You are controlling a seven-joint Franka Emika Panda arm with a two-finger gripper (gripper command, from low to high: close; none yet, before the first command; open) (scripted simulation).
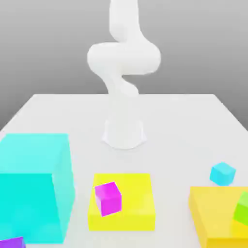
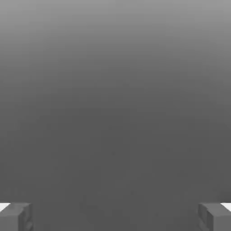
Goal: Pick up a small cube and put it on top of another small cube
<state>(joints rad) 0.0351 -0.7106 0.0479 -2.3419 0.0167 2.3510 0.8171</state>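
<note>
Though small, one cube [image 1: 108,199] bright magenta

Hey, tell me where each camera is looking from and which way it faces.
Exterior view: off the arm, facing the robot base across the table, slightly downward; the arm shows.
Hand view: on the hand, looking out past the open gripper at plain grey; both fingertips show.
Shared: no cube or block, just the robot itself.
</note>
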